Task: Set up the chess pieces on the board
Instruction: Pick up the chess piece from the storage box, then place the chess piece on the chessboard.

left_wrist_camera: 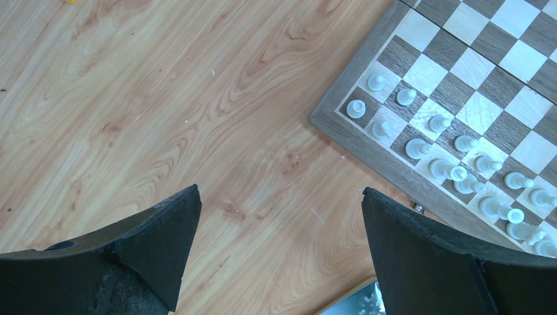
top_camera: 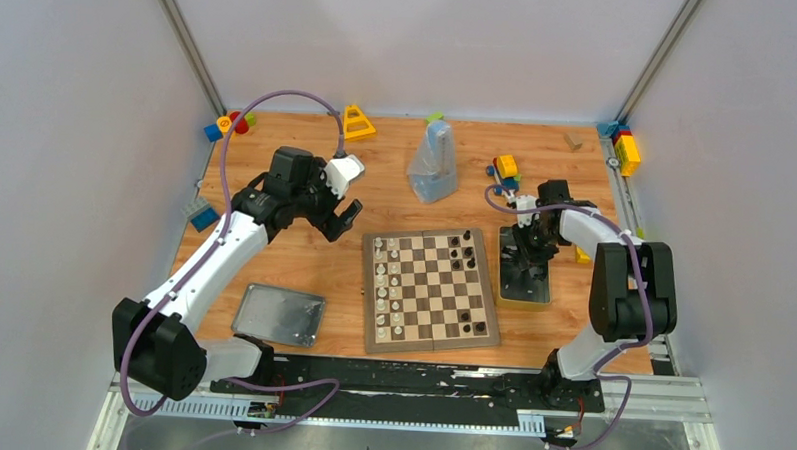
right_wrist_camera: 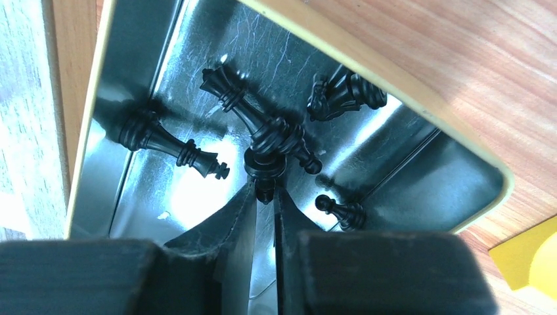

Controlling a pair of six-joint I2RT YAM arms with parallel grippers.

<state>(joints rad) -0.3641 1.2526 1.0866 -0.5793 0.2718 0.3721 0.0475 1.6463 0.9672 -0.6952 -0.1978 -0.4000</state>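
Here, in the overhead view, the wooden chessboard [top_camera: 427, 291] is lying at the centre of the table [top_camera: 313, 267], its squares dark brown and cream. Cream-white pieces [top_camera: 389, 290] are standing in two files along its nine o'clock edge. Only a few black pieces [top_camera: 466, 255] are occupying the three o'clock side, so filling the black ranks is judged to be the step in hand. The left gripper [top_camera: 341, 221] is hanging over bare wood at ten o'clock of the chessboard. The right gripper [top_camera: 527, 252] is reaching down into the metal tin [top_camera: 512, 287] just beside the three o'clock edge. The tin lid [top_camera: 279, 314] is lying flat at eight o'clock.

In the left wrist view, the matte black fingers [left_wrist_camera: 157, 243] are standing wide apart and holding nothing. The chessboard's corner is showing at two o'clock, beyond grained, pale-orange wood.

In the right wrist view, the right gripper's fingers are nearly meeting and are seemingly pinching one turned black piece [right_wrist_camera: 265, 167] by its end, above the scratched, mirror-bright tin floor. A knight [right_wrist_camera: 341, 92] at one o'clock, a pawn [right_wrist_camera: 341, 211] at four o'clock and two tall ringed pieces [right_wrist_camera: 171, 144] are lying loose around it. The next move is calling for a straight lift clear of the tin wall, the glossy rounded piece being likely to slip, then upright placement on a free three o'clock square.
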